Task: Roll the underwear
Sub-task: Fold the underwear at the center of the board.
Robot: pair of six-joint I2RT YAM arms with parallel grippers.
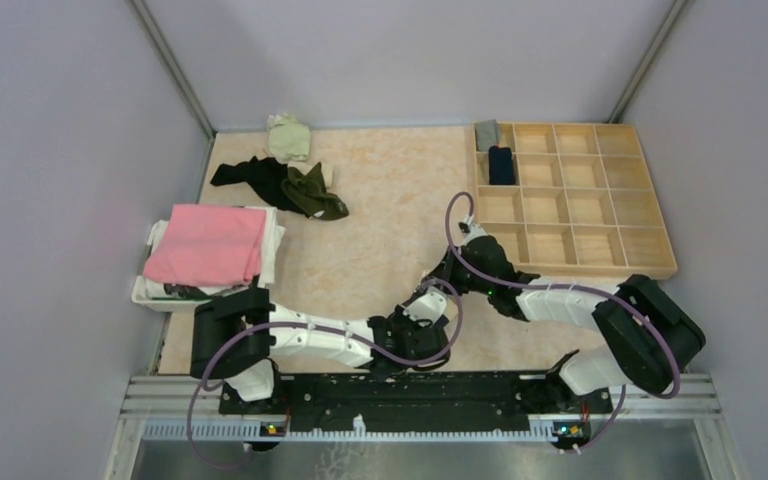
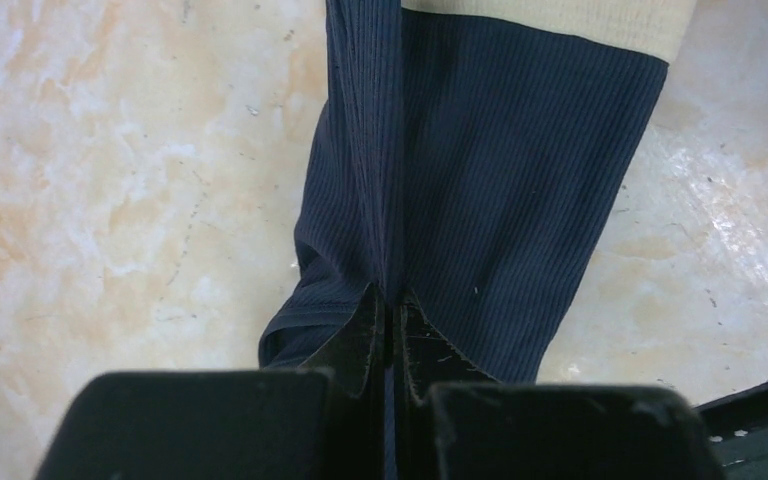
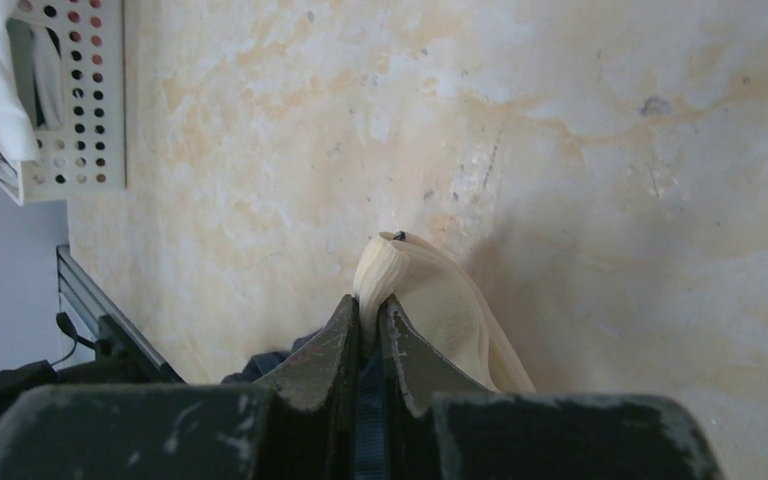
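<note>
– Both pinching something?
– Yep: left gripper (image 2: 390,312) clamps the navy ribbed underwear with beige waistband (image 2: 500,180), right gripper (image 3: 368,305) nips that waistband, over the peach marbled table (image 2: 110,200), near its front edge.

— What sits on the marbled beige table (image 1: 380,240)?
— A white basket (image 1: 148,293) at left, a wooden divided tray (image 1: 650,268) at right, dark and olive underwear (image 1: 295,188) heaped toward the back.

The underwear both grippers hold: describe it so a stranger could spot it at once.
On the beige marbled table, look near the front edge, where the left gripper and right gripper meet. The underwear pinched between them is ribbed navy with a cream waistband, unlike the black and olive heap at the back.
</note>
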